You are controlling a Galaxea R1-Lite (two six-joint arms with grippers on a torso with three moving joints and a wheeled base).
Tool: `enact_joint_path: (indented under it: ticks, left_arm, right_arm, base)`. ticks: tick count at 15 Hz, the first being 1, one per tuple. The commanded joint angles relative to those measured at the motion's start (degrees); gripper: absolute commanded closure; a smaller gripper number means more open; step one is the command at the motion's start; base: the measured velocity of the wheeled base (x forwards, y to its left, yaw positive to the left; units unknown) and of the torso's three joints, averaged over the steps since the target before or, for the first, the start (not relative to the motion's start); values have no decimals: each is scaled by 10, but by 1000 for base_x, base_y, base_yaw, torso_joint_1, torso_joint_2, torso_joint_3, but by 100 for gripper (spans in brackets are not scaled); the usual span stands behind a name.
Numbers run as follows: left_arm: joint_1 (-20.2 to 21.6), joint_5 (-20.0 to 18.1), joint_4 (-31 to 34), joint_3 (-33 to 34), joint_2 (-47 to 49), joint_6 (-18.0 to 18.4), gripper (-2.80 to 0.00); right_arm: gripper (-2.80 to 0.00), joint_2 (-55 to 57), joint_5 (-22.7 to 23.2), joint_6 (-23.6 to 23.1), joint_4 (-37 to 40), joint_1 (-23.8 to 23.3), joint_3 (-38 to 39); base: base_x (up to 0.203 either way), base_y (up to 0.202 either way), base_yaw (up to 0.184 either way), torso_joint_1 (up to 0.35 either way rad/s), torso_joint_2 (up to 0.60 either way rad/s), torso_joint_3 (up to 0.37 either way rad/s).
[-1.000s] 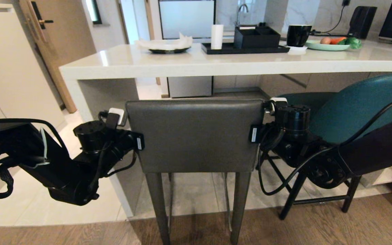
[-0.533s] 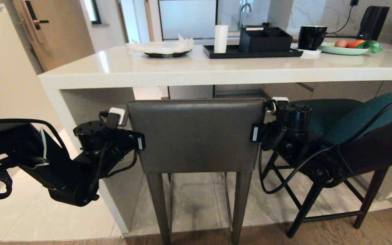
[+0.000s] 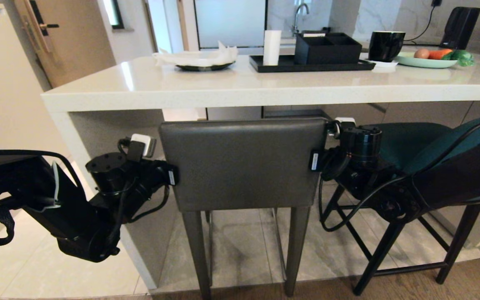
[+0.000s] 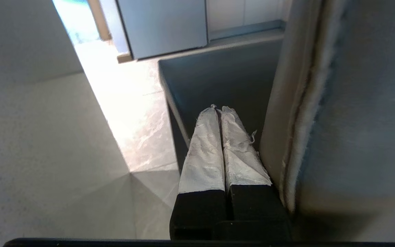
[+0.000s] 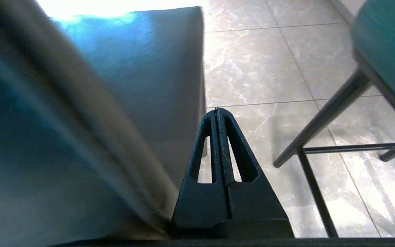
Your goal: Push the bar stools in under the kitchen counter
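The grey stool (image 3: 244, 164) is flanked by the left claw (image 4: 219, 113) and right claw (image 5: 217, 111), both closed empty, its seat hidden beneath the counter (image 3: 223, 89).

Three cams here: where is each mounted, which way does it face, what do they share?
Head view: on the head, facing forward-down at the grey stool and kitchen counter; both arms show.
Left wrist view: behind the shut left end effector, beside the stool's backrest.
Right wrist view: behind the shut right end effector; teal stool alongside.
All three share the grey stool.
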Motion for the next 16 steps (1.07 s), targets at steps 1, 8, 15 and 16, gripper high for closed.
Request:
enact_joint_path:
  ticks: [1,8,15,16]
  left_arm:
    - [1,0,-3,3,-1,0,0]
    - [0,-3,-5,136,-111,-7,0]
    - [3,-1,0,295,-296,-35,0]
    - [3,0,8,311,-337,-37,0]
  right_arm:
    - [0,1,-3,1,-4,-4,3]
    - [0,-98,-3,4,-11,7,108]
    - [0,-332,-6,5,13,28,241]
    - [0,-382,-6,5,35,29,250]
  base:
    - [0,0,0,0,0,0]
    - [0,0,0,0,0,0]
    - [0,0,0,0,0,0]
    - [0,0,0,0,0,0]
